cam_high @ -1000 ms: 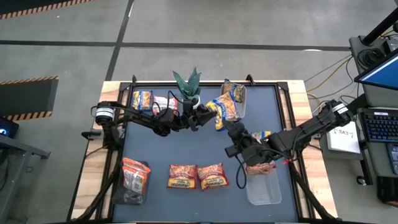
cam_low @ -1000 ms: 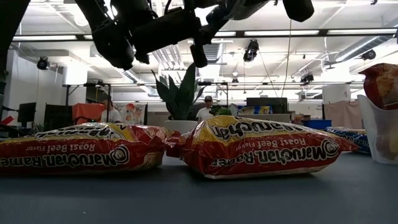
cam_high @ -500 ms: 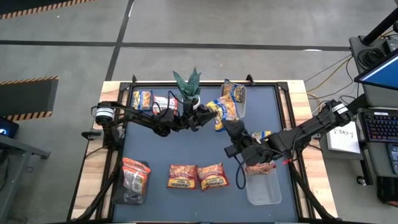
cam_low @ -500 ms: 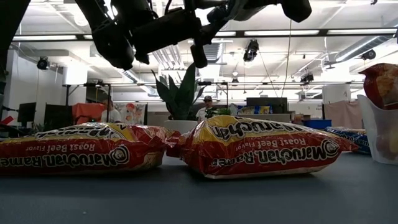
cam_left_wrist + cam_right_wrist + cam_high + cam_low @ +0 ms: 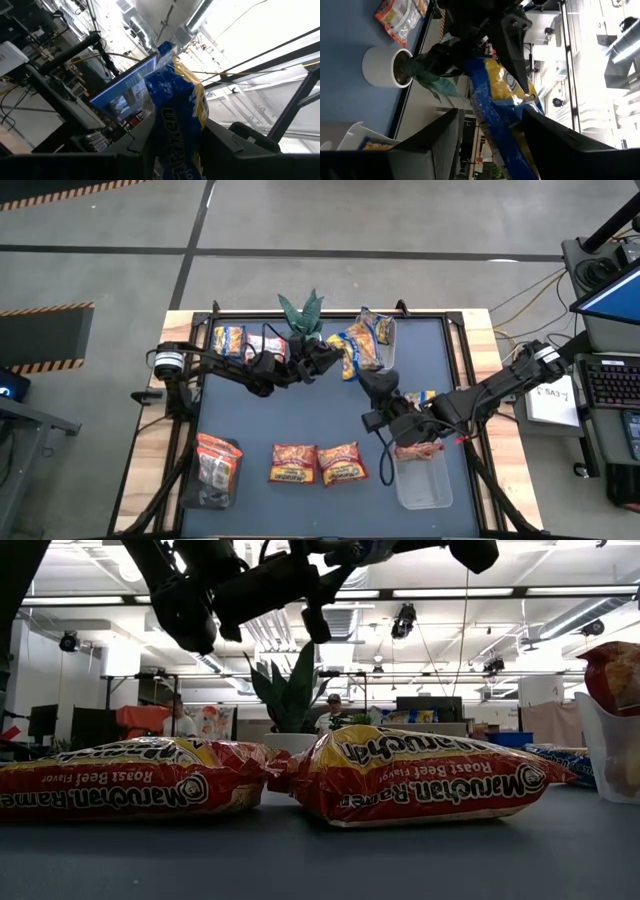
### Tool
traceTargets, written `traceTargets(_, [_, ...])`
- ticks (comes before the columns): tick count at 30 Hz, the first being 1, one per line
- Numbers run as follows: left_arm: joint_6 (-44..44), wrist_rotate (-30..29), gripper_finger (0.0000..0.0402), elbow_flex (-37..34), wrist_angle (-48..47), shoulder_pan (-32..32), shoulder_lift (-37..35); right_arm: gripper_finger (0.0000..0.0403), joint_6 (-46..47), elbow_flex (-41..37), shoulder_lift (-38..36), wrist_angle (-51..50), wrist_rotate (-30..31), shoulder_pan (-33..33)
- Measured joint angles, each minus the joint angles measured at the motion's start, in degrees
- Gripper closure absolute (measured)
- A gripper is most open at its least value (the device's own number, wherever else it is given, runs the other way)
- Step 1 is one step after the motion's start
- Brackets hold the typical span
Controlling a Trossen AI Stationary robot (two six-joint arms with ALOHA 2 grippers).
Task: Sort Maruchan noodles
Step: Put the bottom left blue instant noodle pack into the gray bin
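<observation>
A yellow-and-blue Maruchan noodle packet [image 5: 358,348] hangs in the air over the far middle of the table, beside the potted plant [image 5: 303,320]. My left gripper [image 5: 328,361] reaches in from the left and is shut on it. My right gripper [image 5: 369,381] comes from the right and is open. In its wrist view the packet [image 5: 495,100] stands between the fingers. Two orange-red packets [image 5: 293,463] [image 5: 342,463] lie flat at the near middle of the table. My left gripper pinches the packet's lower part [image 5: 176,131] between its two fingers. The fingers slant upward from the table's left. The packet stands up out of them, clear of the table, its sealed blue end [image 5: 165,50] uppermost. My right gripper: I cannot tell whether a finger [image 5: 540,130] touches the packet.
A clear bin [image 5: 387,340] at the far right holds yellow-and-blue packets. A clear bin [image 5: 425,485] at the near right holds a red packet. A bin [image 5: 215,470] at the near left holds red packets. More packets [image 5: 243,341] lie at the far left.
My right gripper has rolled about its own axis, opened and let go of the yellow-and-blue packet. My left gripper has closed further on the packet and tipped up slightly. The packet has swung a little toward the far edge, away from my right gripper.
</observation>
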Motion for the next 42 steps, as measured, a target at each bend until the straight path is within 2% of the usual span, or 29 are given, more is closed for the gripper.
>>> traceTargets(12, [-0.1,1.2,0.0318,-0.4,1.4,3.6,-0.4,0.0197,8.1,0.0,-2.3,-0.2,1.0,0.1])
traceTargets(15, [1.5,5.4,0.0319,-0.5,1.4,4.9,-0.6,0.0197,11.5,0.0,-3.6,-0.4,0.8,0.1])
traceTargets(18, [5.9,14.3,0.0319,-0.6,1.4,6.9,-0.7,0.0197,18.6,0.0,-5.9,-0.8,-0.3,0.1])
traceTargets(21, [8.6,22.6,0.0320,-0.7,1.4,7.7,-0.7,0.0197,28.6,0.0,-9.9,-4.4,-6.4,0.1])
traceTargets(25, [12.8,25.1,0.0321,-1.2,1.4,7.8,-0.7,0.0197,42.0,0.0,-16.4,-8.0,-18.1,-0.5])
traceTargets(29, [13.9,25.2,0.0321,-1.2,1.4,7.6,-0.8,0.0197,53.4,0.0,-22.5,-11.6,-27.8,-1.9])
traceTargets(35, [18.7,25.0,0.0324,-1.2,1.3,5.8,-0.9,0.0197,69.1,-0.5,-27.8,-17.5,-35.3,-4.9])
traceTargets(42, [22.9,21.4,0.0324,-1.2,-0.3,3.3,-0.9,0.0197,76.7,-1.8,-27.7,-17.9,-42.1,-8.6])
